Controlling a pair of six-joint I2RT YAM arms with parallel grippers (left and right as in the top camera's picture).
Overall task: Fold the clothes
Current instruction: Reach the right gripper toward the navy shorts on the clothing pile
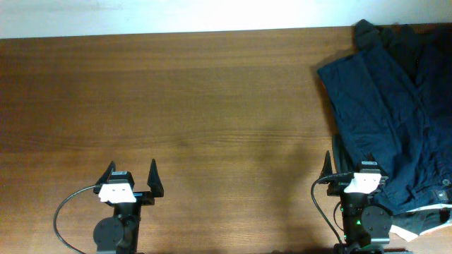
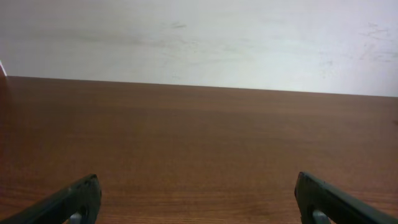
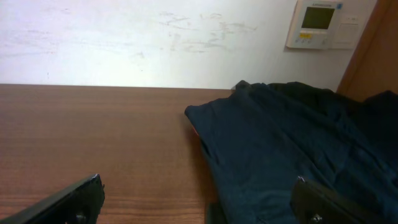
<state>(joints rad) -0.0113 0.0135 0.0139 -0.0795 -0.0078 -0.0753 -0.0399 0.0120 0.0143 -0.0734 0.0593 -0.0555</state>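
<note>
Both arms sit at the near edge of the bench [image 1: 212, 106], seen from overhead and from my two wrist cameras. My left claw [image 1: 131, 169] is spread wide, its two dark fingers well apart, and it grips nothing. From its own camera, the left claw [image 2: 199, 205] has only bare brown wood between and ahead of the fingers [image 2: 74, 202], running up to a pale wall [image 2: 199, 37].

My right claw [image 1: 349, 169] is spread equally wide and also has hold of nothing. The clothes [image 1: 381, 106] lie in a loose heap ahead of this claw and out to its outer side, reaching the far edge of the bench. The navy garment on top comes right up beside the claw, and from overhead the outer finger is dark against the dark cloth.

In the right wrist view, the right claw [image 3: 199, 205] has its inner finger over bare wood, while its outer finger [image 3: 323, 202] stands over the navy cloth of the clothes [image 3: 280, 149]. I cannot tell whether that finger touches the fabric. Darker, blacker cloth [image 3: 311, 93] bunches beyond the navy piece. A white scrap [image 1: 424, 219] shows under the heap's near edge, just beside the right arm. A wall control panel [image 3: 318, 23] hangs above the pile.
</note>
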